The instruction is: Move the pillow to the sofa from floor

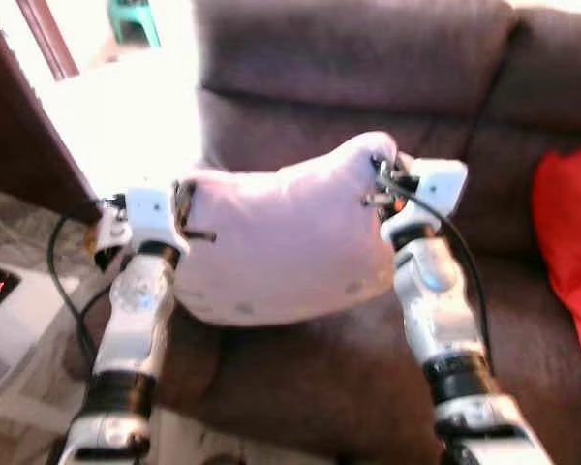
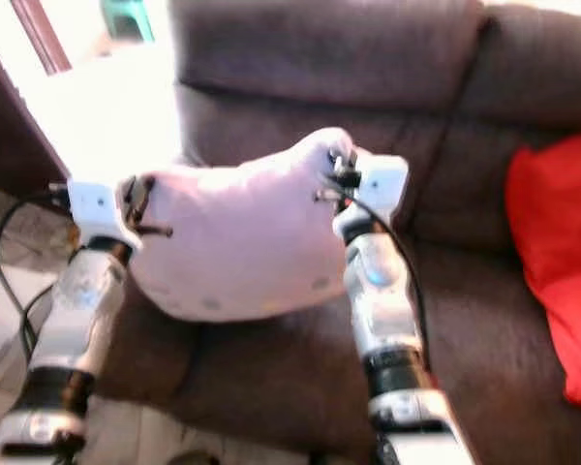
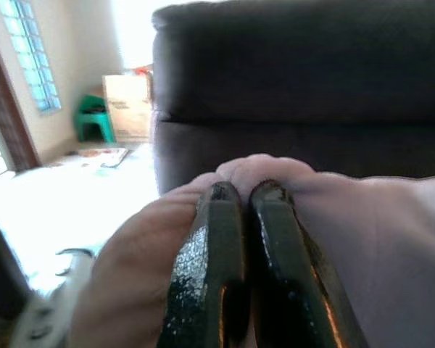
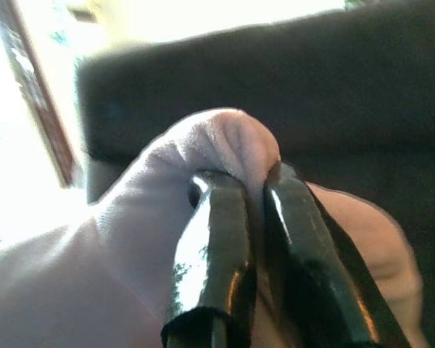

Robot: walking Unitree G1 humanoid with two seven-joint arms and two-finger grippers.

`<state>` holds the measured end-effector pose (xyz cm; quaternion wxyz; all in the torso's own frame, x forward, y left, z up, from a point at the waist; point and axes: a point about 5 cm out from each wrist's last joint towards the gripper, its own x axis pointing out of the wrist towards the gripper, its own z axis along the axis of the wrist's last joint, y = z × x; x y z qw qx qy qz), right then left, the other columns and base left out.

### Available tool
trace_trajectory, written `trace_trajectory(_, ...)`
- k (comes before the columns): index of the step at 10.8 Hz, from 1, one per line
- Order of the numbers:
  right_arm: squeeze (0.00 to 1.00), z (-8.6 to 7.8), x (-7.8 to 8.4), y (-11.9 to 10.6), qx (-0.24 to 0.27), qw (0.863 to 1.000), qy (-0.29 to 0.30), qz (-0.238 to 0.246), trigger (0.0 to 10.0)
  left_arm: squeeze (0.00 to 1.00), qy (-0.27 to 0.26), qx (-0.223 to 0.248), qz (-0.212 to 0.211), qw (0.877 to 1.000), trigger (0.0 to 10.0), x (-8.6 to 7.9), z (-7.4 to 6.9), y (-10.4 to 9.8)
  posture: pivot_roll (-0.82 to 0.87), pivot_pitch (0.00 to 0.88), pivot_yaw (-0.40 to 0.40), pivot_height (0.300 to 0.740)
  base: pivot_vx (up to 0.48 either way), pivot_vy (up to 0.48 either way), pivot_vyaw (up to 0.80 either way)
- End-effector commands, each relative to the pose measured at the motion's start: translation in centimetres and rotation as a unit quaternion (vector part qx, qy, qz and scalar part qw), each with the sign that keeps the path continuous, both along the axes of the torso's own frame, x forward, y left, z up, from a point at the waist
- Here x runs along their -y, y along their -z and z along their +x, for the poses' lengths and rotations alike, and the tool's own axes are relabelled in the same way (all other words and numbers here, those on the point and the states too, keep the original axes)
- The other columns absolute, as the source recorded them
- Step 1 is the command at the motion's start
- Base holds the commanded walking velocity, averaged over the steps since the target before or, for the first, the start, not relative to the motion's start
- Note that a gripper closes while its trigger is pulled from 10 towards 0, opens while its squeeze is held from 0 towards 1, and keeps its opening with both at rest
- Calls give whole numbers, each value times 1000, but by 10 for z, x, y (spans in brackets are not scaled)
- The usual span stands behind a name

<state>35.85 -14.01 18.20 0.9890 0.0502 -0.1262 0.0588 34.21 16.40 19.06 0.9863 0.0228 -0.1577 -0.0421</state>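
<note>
Brown sofa (image 1: pixel 368 58) ahead; pink pillow (image 1: pixel 281 242) hangs over seat, left hand (image 1: pixel 189 218) and right hand (image 1: pixel 380 184) each pinching a corner. Thin fabric pinches may slip, dropping it short.

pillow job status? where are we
Done: the pillow is off the floor. In hand: the left gripper and right gripper are each shut on a pinch of its fabric at opposite ends, holding it in front of the brown sofa, over the seat. Left: lower it onto the seat cushion beside the red cushion and release both grippers.
</note>
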Motion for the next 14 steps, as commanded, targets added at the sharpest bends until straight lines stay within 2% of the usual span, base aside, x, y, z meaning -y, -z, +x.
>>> trace_trajectory(1,0,1,-6,-15,29,999,-14,-2,10000,0,-11,23,3,1000,10000,-4,2,-14,122,115,-16,704,307,0,0)
trace_trajectory(2,0,4,-8,-15,24,999,-18,-12,10000,0,-16,22,-12,1000,10000,-6,4,-15,124,117,-21,704,0,0,0)
trace_trajectory(3,0,14,-7,-17,13,999,-20,-22,10000,0,-19,17,-46,999,10000,-7,11,-17,126,121,-28,704,0,0,0)
trace_trajectory(4,0,24,-8,-26,10,999,-26,-16,10000,0,-21,9,-44,999,10000,-5,19,-19,131,127,-39,704,0,0,0)
trace_trajectory(6,0,46,-15,-49,2,998,-43,-53,10000,0,-40,-6,-94,995,10000,-8,35,-26,134,135,-55,704,0,0,0)
trace_trajectory(7,0,57,-14,-64,-9,997,-35,-75,10000,0,-32,-21,-116,993,10000,-1,42,-25,159,148,-77,704,0,0,0)
trace_trajectory(8,0,61,-11,-72,-19,996,-26,-81,10000,0,-34,-27,-120,992,10000,2,46,-25,169,161,-92,704,0,0,0)
trace_trajectory(10,0,66,-4,-94,-12,998,-11,-58,10000,0,-33,-10,-125,992,10000,4,56,-43,174,193,-98,704,0,0,0)
trace_trajectory(11,0,68,-3,-99,-13,998,-3,-63,10000,0,-37,-4,-138,990,10000,2,61,-51,178,211,-98,704,0,0,0)
trace_trajectory(12,0,69,-3,-102,-14,998,-1,-63,10000,0,-33,-1,-150,988,10000,3,62,-57,181,222,-98,704,0,0,0)
trace_trajectory(13,0,69,-2,-98,-28,999,8,-43,10000,0,-27,-3,-146,989,10000,7,64,-59,190,241,-101,704,0,0,0)
trace_trajectory(14,0,69,-4,-83,-58,998,6,-28,10000,0,-32,-18,-133,990,10000,9,65,-53,199,271,-102,704,0,0,0)
